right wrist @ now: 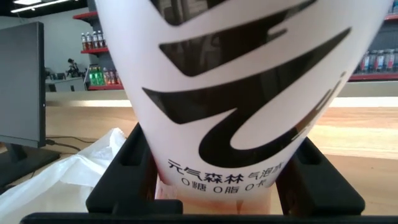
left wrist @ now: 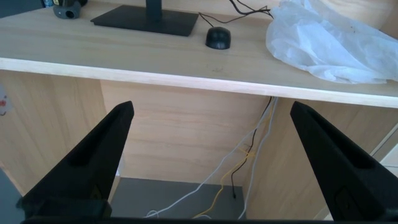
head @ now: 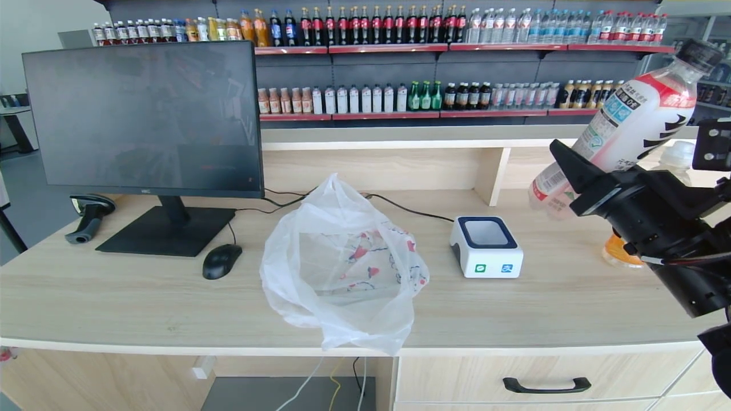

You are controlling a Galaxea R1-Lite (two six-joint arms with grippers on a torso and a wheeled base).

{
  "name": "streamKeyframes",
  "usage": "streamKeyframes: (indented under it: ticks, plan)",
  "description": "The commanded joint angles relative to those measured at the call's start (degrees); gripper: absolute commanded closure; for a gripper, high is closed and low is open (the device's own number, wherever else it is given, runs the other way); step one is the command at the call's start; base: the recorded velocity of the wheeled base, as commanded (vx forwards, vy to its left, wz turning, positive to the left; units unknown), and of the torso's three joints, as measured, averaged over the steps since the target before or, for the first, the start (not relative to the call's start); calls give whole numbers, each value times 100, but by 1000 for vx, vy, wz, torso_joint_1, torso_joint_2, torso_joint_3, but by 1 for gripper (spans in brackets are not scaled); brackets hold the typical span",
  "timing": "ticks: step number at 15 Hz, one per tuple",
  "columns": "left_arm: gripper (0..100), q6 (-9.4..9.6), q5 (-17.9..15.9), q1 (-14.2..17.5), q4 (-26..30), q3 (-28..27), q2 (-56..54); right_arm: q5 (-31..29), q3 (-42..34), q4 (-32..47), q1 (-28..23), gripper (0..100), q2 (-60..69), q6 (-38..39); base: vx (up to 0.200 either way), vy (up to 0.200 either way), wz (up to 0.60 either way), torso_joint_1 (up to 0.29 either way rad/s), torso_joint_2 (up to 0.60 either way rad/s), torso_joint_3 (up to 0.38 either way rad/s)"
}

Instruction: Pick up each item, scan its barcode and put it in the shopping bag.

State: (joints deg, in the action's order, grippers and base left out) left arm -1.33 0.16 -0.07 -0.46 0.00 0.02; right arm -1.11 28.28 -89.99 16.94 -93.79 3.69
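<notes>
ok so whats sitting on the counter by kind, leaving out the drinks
monitor: 1
computer mouse: 1
handheld barcode scanner: 1
white desktop scanner: 1
plastic shopping bag: 1
total: 5

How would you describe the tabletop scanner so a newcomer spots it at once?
On the long wooden counter, look just right of the crumpled white plastic bag. The scanner is the small white box standing there. Unlike the black handheld scanner beside the monitor, it is squat and boxy with a dark-framed window on top.
</notes>
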Motion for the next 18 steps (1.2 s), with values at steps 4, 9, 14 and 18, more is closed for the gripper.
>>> streamKeyframes:
  ticks: [4, 9, 14, 18]
  plan:
    - [0, -8, 2, -1, -6, 0, -2, 5, -68, -1, 2, 100, -25, 0, -200, 0, 0, -1, 2, 0]
    - [0, 10, 2, -1, -6, 0, -2, 5, -68, -1, 11, 100, -51, 9, -40, 0, 0, -1, 0, 0]
    - [0, -8, 2, -1, -6, 0, -2, 5, -68, -1, 19, 100, -69, 9, 0, 160, 0, 8, 3, 3]
    - [0, -8, 2, -1, -6, 0, -2, 5, -68, -1, 19, 100, -104, 9, 0, 200, 0, 5, 2, 4]
